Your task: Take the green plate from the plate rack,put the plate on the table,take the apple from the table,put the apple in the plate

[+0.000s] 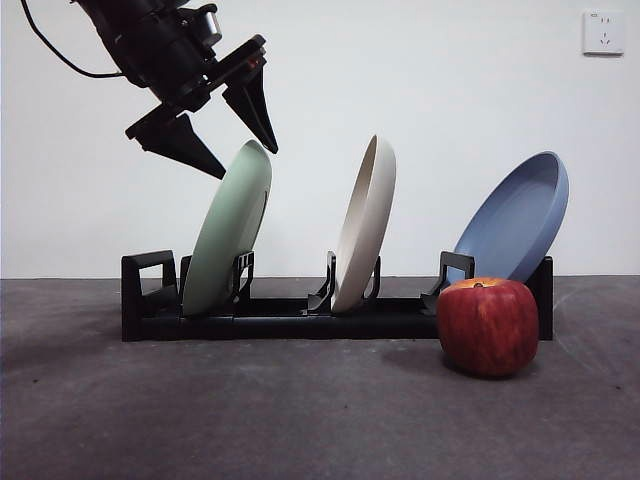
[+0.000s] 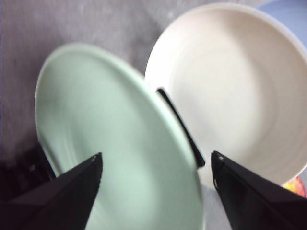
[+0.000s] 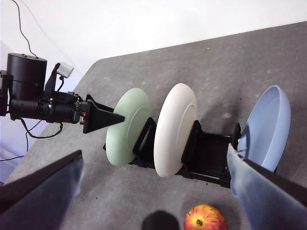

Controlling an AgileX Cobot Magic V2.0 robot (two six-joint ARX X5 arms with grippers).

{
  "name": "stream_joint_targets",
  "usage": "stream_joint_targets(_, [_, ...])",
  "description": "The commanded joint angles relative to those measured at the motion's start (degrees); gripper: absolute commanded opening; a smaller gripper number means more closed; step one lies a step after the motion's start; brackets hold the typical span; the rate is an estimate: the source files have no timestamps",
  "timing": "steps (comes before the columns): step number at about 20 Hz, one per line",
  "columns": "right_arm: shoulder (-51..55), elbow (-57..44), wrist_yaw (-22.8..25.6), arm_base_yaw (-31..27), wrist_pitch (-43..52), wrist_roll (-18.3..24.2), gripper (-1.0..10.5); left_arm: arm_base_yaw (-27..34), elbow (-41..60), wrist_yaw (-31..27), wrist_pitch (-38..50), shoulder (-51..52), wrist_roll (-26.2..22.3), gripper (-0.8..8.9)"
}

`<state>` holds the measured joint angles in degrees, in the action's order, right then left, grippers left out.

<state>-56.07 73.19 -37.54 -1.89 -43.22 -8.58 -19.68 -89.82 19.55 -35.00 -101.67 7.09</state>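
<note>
The green plate (image 1: 228,232) stands on edge in the first slot of the black plate rack (image 1: 300,318), leaning right. My left gripper (image 1: 243,158) hangs open just over the plate's top rim, one jaw on each side, not touching it. The left wrist view shows the green plate (image 2: 120,158) between the spread jaws of the left gripper (image 2: 156,160). The red apple (image 1: 488,325) sits on the grey table (image 1: 300,420) in front of the rack's right end. My right gripper (image 3: 154,153) is open and high above the apple (image 3: 205,218), the rack (image 3: 206,153) and the green plate (image 3: 127,127).
A cream-white plate (image 1: 365,225) stands in the rack's middle slot and a blue plate (image 1: 515,220) leans at its right end. The rack's loop handle (image 1: 148,285) is at the left. A white wall with a socket (image 1: 603,32) runs behind.
</note>
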Motion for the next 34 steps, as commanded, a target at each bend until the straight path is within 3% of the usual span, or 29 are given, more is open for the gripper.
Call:
stream_joint_targets(1, [-0.1,0.2,-0.2,0.0,0.3,0.7,5.0,-0.2,-0.2,0.0,0.3,-0.3,0.3,3.39])
stream_joint_targets(4, [-0.1,0.2,-0.2,0.0,0.3,0.7,5.0,-0.2,-0.2,0.4,0.4,-0.3,0.3,0.94])
stream_joint_targets(6, [-0.1,0.2,-0.2,0.0,0.3,0.7,5.0,-0.2,-0.2,1.2,0.4,-0.3,0.3,-0.03])
stream_joint_targets(14, [-0.1,0.2,-0.2,0.0,0.3,0.7,5.0,-0.4,-1.0,5.2,0.1,-0.2,1.1,-0.09])
stream_joint_targets(19, [-0.1,0.2,-0.2,0.0,0.0,0.7,5.0,-1.0,-7.9,7.9,-3.9,-0.2,1.4,-0.09])
stream_joint_targets(24, [-0.1,0.2,-0.2,0.0,-0.7,0.7,5.0,-3.1,-23.2,7.9,-14.4,-0.2,-1.0,-0.09])
stream_joint_targets(27, [-0.1,0.2,-0.2,0.0,-0.7,0.7,5.0,-5.5,-33.4,7.8,-26.6,-0.2,-7.1,-0.09])
stream_joint_targets(30, [-0.1,0.2,-0.2,0.0,-0.7,0.7,5.0,-9.2,-43.1,2.4,-41.3,0.1,-13.2,-0.09])
stream_joint_targets(34, [-0.1,0.2,-0.2,0.0,-1.1,0.7,5.0,-16.3,-43.9,-5.9,-41.4,6.3,-13.1,-0.09])
